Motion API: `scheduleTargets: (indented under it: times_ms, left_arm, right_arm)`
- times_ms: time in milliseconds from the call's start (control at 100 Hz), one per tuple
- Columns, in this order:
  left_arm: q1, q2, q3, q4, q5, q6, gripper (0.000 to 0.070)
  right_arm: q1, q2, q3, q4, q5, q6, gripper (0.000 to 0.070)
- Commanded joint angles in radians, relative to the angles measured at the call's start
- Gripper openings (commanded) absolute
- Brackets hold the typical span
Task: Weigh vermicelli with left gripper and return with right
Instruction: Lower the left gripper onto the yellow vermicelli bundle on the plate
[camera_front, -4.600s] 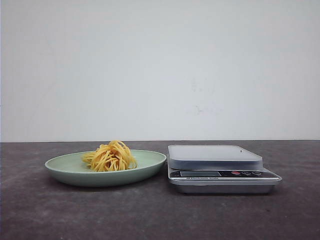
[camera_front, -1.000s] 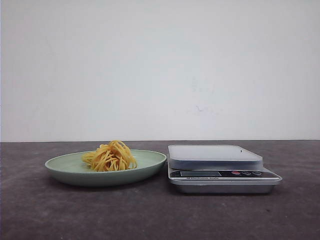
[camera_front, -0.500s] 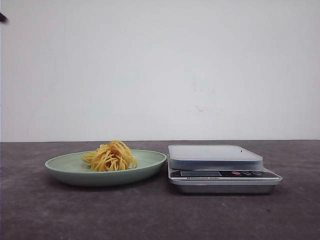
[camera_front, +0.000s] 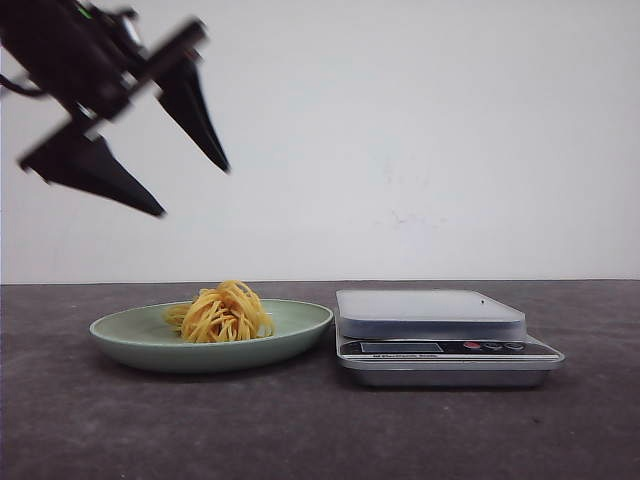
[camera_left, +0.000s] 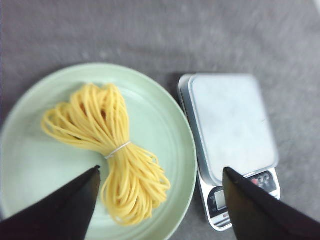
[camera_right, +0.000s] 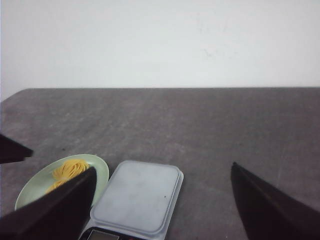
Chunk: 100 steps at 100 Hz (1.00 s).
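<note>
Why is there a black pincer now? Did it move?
Yes. The left pincer came in from the upper left of the front view and now hangs open above the green plate, which stayed put with the vermicelli on it.

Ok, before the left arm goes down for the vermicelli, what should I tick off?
1. Left pincer open: ok, fingers spread wide, nothing between them.
2. Vermicelli on the plate: ok, one bundle tied at the middle.
3. Pincer lined up: not ok yet, it hangs high above the plate's left side.
4. Scale platform bare: ok.
5. Scale switched on: cannot tell, display unreadable.
6. Right pincer out of the way: ok, open, not visible in the front view.
</note>
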<state>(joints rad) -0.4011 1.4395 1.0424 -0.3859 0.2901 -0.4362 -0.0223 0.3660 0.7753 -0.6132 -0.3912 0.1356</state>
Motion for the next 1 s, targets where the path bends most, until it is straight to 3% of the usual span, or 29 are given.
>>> scheduleTargets:
  times_ms: [0, 330, 650, 800, 960, 990]
  left_arm:
    - [-0.013, 0.063, 0.041, -0.003, -0.019, -0.004, 0.0459]
    - [-0.047, 0.294, 0.180, -0.109, -0.088, 0.008, 0.0457]
    - [-0.053, 0.378, 0.198, -0.114, -0.101, 0.000, 0.0452]
    - [-0.060, 0.388, 0.198, -0.108, -0.104, 0.004, 0.0284]
    - [-0.064, 0.392, 0.198, -0.107, -0.103, 0.029, 0.0009]
    - [-0.065, 0.392, 0.198, -0.105, -0.103, 0.031, 0.0001]
  right_arm:
    - [0.000, 0.008, 0.019, 0.005, -0.005, 0.005, 0.0545]
    - [0.000, 0.011, 0.019, 0.004, -0.005, -0.001, 0.0544]
    - [0.000, 0.011, 0.019, 0.002, -0.005, -0.005, 0.0544]
    - [0.000, 0.011, 0.019, 0.002, -0.005, -0.005, 0.0544]
    - [0.000, 0.011, 0.019, 0.002, -0.003, -0.005, 0.0540]
    - [0.000, 0.011, 0.019, 0.002, -0.003, -0.005, 0.0538]
